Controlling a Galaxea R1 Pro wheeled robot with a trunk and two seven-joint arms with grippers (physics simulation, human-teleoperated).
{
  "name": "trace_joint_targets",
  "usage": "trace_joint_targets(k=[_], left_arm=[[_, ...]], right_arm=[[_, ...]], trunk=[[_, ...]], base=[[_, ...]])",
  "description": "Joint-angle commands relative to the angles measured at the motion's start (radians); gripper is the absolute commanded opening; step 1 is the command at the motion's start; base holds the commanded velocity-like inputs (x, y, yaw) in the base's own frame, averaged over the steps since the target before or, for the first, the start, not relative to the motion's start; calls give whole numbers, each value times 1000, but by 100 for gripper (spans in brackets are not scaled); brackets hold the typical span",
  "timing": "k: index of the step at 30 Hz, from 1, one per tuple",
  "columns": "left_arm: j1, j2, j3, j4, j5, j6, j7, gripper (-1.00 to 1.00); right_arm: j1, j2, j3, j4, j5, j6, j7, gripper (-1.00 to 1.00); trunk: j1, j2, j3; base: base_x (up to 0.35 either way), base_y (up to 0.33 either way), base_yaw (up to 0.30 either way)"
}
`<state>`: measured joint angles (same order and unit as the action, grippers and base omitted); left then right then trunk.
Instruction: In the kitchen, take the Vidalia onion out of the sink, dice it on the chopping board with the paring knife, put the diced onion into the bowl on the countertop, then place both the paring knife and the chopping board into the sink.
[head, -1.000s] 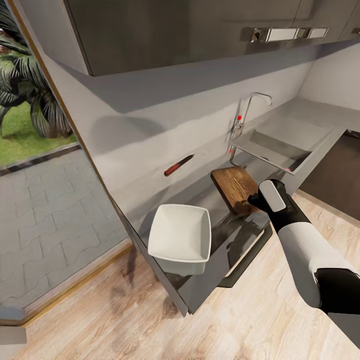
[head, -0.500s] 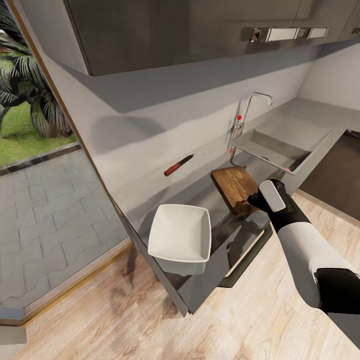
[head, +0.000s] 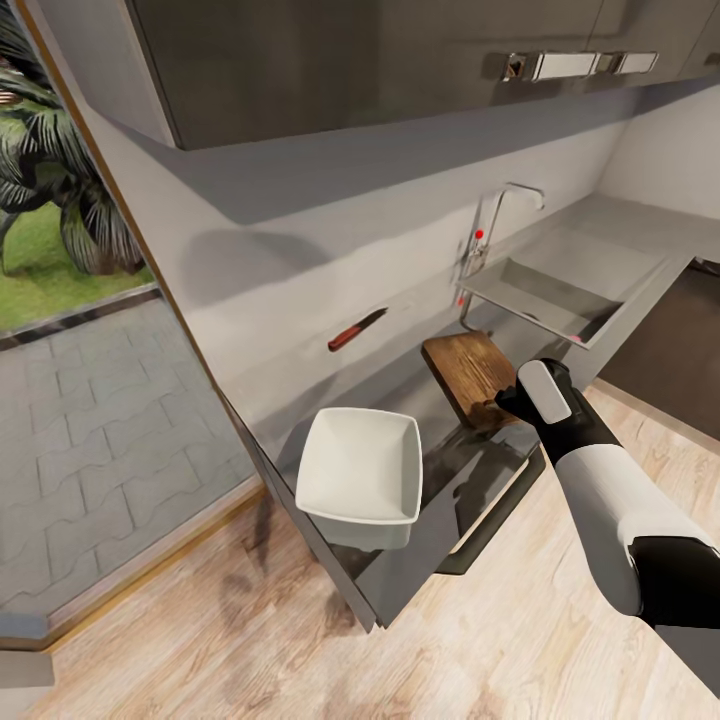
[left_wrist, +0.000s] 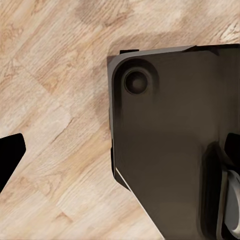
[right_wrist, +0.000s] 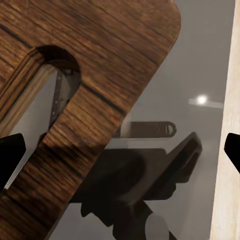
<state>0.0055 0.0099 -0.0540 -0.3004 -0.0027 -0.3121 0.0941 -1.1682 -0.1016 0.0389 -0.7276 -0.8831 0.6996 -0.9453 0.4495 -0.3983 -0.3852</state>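
— Wooden flooring is seen nearest; then the bowl (head: 360, 468) on the countertop (head: 400, 385).
— Right gripper (head: 497, 404)?
— Spread at the chopping board (head: 472, 376) edge. Left: cannot tell. Paring knife (head: 357, 330) beyond, sink (head: 540, 292) farthest.

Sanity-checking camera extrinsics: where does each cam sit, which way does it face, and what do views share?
Head view: from the robot's head, looking forward and down at the countertop with bowl, chopping board, paring knife and sink; right forearm and right gripper show.
Left wrist view: near the left gripper, looking down at wooden floor and a dark part of the robot; two black fingertips show.
Right wrist view: near the right gripper, close over the board's handle slot; two fingertips at the edges.
Shared: head and right wrist views both show the chopping board and countertop.
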Motion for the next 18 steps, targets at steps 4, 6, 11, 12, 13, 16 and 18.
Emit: trace_joint_targets(k=[4,6,11,12,13,16,18], left_arm=[[0,1,-5,-2,0,-1,7,100],[0,1,-5,-2,0,-1,7,100],[0,1,-5,-2,0,-1,7,100],[0,1,-5,-2,0,-1,7,100],[0,1,-5,-2,0,-1,7,100],[0,1,-5,-2,0,-1,7,100],[0,0,-5,-2,0,-1,7,100]], right_arm=[[-1,0,4,-1,-6,6,-7,100],[-1,0,4,-1,-7,5,-7,100],[-1,0,4,-1,-7,5,-7,100],[-1,0,4,-1,-7,5,-7,100],[-1,0,4,-1,-6,5,-7,100],[-1,0,4,-1,-6,5,-7,-100],[-1,0,4,-1,-5,5,-7,-100]], trunk=[[1,-2,-2],[1,-2,-2],[1,-2,-2],[1,-2,-2],[1,-2,-2],[1,-2,-2],[1,-2,-2]], base=[[0,0,0],[0,0,0],[0,0,0],[0,0,0],[0,0,0],[0,0,0],[0,0,0]])
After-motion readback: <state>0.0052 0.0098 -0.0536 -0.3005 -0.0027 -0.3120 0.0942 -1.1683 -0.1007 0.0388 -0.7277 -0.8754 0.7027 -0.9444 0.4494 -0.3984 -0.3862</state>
